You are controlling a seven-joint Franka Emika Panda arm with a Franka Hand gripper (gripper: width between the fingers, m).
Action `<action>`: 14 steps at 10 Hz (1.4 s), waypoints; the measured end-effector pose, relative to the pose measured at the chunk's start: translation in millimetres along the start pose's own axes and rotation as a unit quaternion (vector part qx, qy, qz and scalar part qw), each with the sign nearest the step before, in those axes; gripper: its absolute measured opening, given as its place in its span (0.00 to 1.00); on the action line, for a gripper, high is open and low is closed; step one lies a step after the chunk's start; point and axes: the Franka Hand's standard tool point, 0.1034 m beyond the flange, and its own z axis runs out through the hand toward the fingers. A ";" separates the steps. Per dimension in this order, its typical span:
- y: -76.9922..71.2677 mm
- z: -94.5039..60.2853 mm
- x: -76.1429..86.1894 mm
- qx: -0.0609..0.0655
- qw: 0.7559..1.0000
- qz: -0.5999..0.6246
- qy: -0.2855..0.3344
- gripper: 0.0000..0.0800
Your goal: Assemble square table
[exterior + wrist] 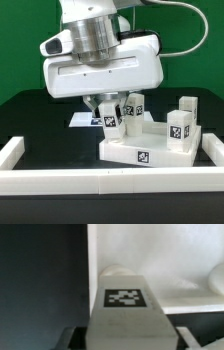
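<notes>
One square slab (150, 148) sits on the tabletop (30, 115). Four leg posts (180, 128) seem visible, though the end effector (104, 108) hides part.

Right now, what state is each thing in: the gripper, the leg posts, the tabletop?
gripper: down at the tabletop, jaws either side of a leg post; grip not confirmed.
leg post at the gripper: upright between the fingers, tag facing the wrist camera.
tabletop: flat on the black table, tag on its front side.
other leg posts: standing upright on the tabletop.
</notes>
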 end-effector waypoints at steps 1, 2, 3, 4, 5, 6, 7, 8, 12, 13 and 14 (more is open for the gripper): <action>0.0 0.0 0.0 0.000 1.000 0.000 0.000 0.36; -0.1 0.1 0.0 0.001 1.000 0.029 0.000 0.36; -1.4 0.7 -0.8 0.000 0.997 0.081 0.000 0.36; -5.3 1.5 -1.9 -0.001 0.991 0.132 0.002 0.36; -9.1 2.6 -3.2 -0.001 0.983 0.186 0.001 0.36; -11.0 3.3 -3.6 -0.001 0.971 0.240 0.001 0.36; -11.2 3.5 -3.4 -0.001 0.959 0.284 0.001 0.36; -12.3 3.9 -3.7 0.001 0.941 0.340 0.000 0.36; -24.1 6.0 -7.4 0.003 0.851 0.526 -0.002 0.36; -27.1 6.5 -7.8 0.003 0.827 0.563 -0.002 0.36; -29.7 6.9 -8.3 0.003 0.803 0.596 -0.003 0.36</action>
